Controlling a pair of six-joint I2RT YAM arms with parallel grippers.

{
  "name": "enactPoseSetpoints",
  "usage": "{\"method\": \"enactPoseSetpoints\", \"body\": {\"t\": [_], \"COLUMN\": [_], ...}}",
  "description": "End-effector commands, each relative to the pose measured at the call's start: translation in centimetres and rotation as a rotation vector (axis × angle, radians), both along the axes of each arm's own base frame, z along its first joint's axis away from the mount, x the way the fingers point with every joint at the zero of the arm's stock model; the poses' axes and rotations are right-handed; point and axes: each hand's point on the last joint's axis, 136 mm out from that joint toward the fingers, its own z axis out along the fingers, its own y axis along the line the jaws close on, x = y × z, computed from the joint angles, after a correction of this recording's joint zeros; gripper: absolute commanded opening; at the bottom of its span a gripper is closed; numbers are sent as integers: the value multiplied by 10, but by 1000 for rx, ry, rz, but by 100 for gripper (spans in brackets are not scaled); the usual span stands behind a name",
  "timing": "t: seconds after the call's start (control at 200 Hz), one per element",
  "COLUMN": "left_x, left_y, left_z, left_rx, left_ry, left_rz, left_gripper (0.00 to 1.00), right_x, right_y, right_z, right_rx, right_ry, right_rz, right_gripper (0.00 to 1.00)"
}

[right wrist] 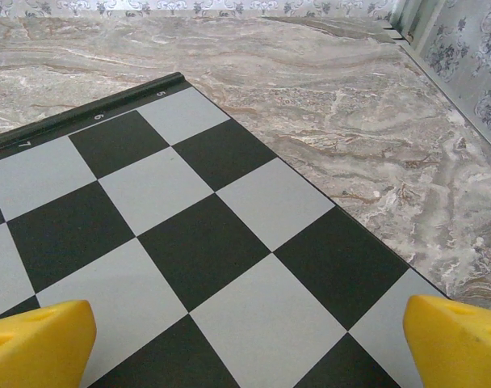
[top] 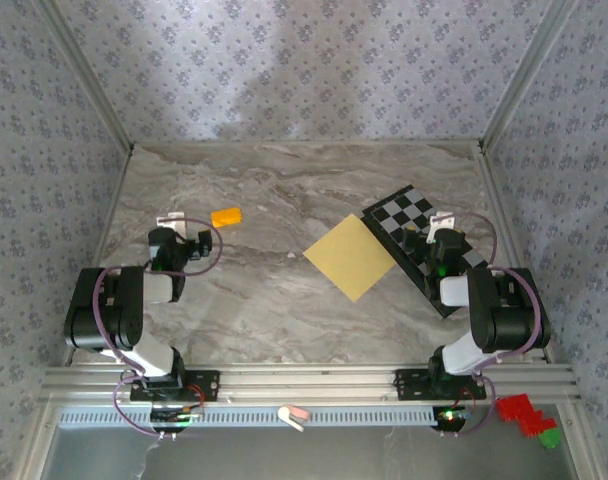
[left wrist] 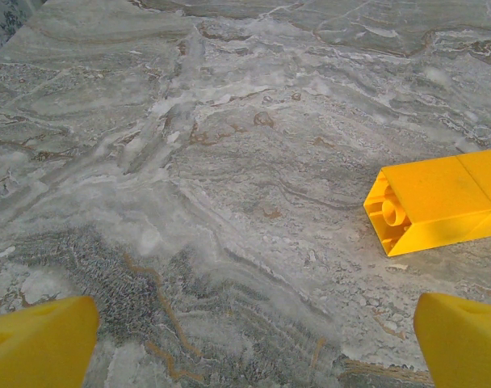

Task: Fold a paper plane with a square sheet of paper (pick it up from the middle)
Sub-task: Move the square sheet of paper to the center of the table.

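On the left, the left arm's two-finger gripper (top: 174,222) is hovering over the grey veined marble tabletop (top: 274,310), its jaws standing wide apart and gripping nothing. In its wrist view the yellow fingertips (left wrist: 39,343) are sitting at the two lower corners with bare marble between them. Just to its right and slightly farther away, a small orange plastic block (top: 226,216) is lying on its side on the marble, apart from the fingers, with its hollow end facing the wrist camera.

Right of centre, the square sheet of pale-yellow paper (top: 351,257) is lying flat and unfolded, turned like a diamond, well apart from both grippers. Its far-right edge is running along the left edge of the black-and-white checkered board (top: 424,240); whether the two are overlapping cannot be told.

On the right, the right arm's gripper (top: 442,228) is hanging over that board, jaws likewise spread wide and empty, with checkered squares showing between its fingertips.
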Motion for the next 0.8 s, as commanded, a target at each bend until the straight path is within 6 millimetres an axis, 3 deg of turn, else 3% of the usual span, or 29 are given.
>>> {"method": "enactPoseSetpoints", "body": {"t": [0.0,0.185,0.215,0.23,0.295,0.37,0.44,0.505,0.6,0.72,0.795], "left_x": [10,2,0,-1,-10,-17,-21,-27,-37,-56,-69], "left_y": [-1,32,35,37,44,39,20,0,-36,-85,-110], "left_z": [19,51,58,61,71,81,86,93,103,109,103], "left_rx": [4,-15,-30,-40,-102,-175,-257,-347,-389,-332,-279], "left_ry": [-60,33,46,47,84,128,164,167,148,175,230], "left_rz": [-18,204,235,251,336,349,272,200,83,-43,-108], "left_gripper": [100,100,100,100,100,100,100,100,100,99,100], "right_x": [6,-3,-7,-15,-30,-50,-58,-60,-58,-68,-81], "right_y": [-2,-13,-18,-21,-34,-46,-42,-18,37,111,134], "right_z": [8,41,55,46,63,79,102,116,119,97,77], "right_rx": [-3,-53,-9,38,167,272,336,385,323,130,-12], "right_ry": [-23,-13,-19,39,30,1,-47,-37,65,292,461], "right_rz": [-4,-129,-182,-222,-308,-369,-324,-231,-71,117,174], "right_gripper": [100,100,100,100,100,100,100,100,100,100,100]}}
